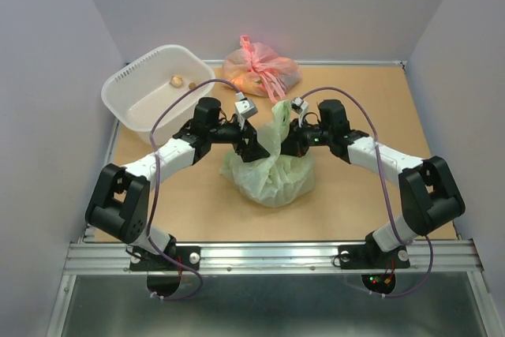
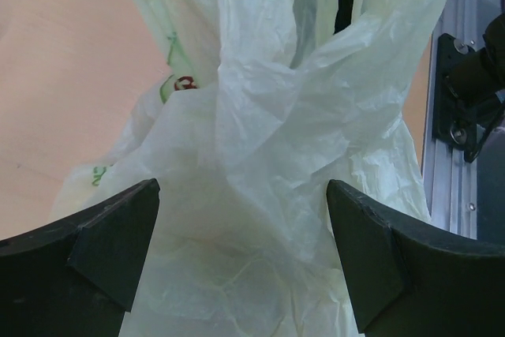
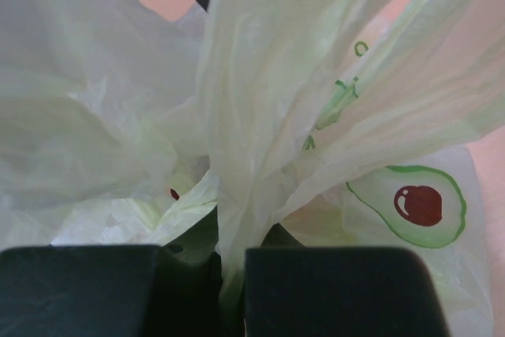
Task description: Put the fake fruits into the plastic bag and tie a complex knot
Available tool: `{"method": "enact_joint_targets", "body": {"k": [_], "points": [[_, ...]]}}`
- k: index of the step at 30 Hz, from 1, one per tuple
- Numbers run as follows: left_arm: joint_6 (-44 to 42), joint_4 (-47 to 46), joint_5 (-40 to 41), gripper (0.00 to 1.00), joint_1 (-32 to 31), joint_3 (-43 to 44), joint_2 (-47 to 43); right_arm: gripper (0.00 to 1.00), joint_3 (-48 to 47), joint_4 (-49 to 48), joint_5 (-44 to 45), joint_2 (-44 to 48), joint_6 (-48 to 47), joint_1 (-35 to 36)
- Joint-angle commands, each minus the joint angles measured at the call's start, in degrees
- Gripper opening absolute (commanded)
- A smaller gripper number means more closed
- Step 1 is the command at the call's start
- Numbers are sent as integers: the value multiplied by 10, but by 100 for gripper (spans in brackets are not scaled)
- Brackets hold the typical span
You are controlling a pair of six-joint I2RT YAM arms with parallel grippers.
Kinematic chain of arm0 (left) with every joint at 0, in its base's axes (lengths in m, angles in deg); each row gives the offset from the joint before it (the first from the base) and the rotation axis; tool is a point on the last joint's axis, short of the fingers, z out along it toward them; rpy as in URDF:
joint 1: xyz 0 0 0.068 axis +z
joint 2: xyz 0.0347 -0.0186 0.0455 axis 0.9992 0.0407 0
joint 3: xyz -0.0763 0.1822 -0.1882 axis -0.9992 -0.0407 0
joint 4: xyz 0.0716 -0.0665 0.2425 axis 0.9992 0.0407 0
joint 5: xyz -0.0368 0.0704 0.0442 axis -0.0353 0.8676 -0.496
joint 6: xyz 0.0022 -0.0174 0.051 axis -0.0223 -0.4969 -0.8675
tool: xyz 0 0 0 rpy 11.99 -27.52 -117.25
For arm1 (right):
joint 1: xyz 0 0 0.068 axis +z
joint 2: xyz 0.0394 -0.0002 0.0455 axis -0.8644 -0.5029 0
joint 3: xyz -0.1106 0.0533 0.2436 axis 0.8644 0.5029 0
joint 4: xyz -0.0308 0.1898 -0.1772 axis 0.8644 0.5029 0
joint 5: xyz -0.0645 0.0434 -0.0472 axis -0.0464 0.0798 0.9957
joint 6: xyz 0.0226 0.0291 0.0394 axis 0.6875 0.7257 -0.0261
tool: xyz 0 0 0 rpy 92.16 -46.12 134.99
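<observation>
Tan tabletop (image 1: 379, 187) carries the pale green plastic bag (image 1: 272, 175) at its middle, bunched upright between the arms. The left hand (image 2: 245, 258) is released, spread wide either side of the gathered neck. The right hand (image 3: 229, 290) is clenched on a bag strip. Farther back sit a white basket (image 1: 130, 76) and a pink bag (image 1: 260, 73).

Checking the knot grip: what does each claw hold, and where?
Right claw pinches a handle strip of the thin pale green plastic bag; left claw, open astride its gathered neck, holds nothing.
</observation>
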Motion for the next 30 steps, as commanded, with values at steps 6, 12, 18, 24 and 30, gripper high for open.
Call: {"method": "enact_joint_targets", "body": {"k": [6, 12, 18, 24, 30], "points": [[28, -112, -25, 99, -33, 20, 36, 1, -52, -12, -48, -8, -38, 16], [37, -129, -43, 41, -29, 31, 51, 0, -37, -12, -43, 9, -40, 18], [29, -101, -55, 0, -1, 2, -27, 0, -9, 1, 7, 48, -43, 15], [-75, 59, -76, 0, 5, 16, -107, 0, -34, 94, 20, 61, -131, 12], [-220, 231, -111, 0, -16, 55, -87, 0, -114, 215, -11, 2, -263, 12]]}}
